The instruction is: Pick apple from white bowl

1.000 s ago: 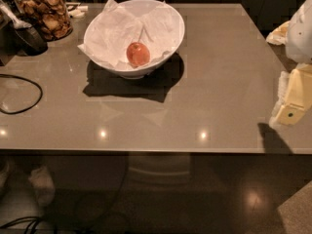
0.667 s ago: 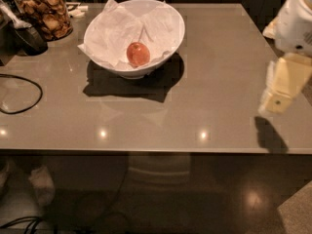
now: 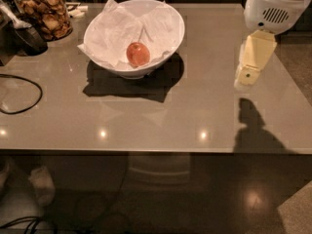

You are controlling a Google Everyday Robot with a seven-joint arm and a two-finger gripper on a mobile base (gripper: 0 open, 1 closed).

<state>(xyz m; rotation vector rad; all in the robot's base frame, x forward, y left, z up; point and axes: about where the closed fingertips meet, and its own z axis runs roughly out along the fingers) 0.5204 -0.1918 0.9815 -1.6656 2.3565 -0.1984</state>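
Note:
A small reddish-orange apple [image 3: 138, 54] lies inside the large white bowl [image 3: 171, 42], on crumpled white paper. The bowl stands at the back middle-left of the grey table [image 3: 195, 111]. My gripper [image 3: 246, 77] hangs from the white arm at the right, above the table's right side, well to the right of the bowl and apart from it. Its cream-coloured body points down and casts a shadow on the table near the front right edge.
A glass jar of brown snacks [image 3: 44, 11] stands at the back left, with a dark object and a spoon [image 3: 22, 30] beside it. A black cable [image 3: 22, 94] loops on the table's left side. The table's front edge runs across the lower middle.
The arm and gripper have moved left and further over the table from the right edge, closer to the bowl. The apple and bowl have not moved.

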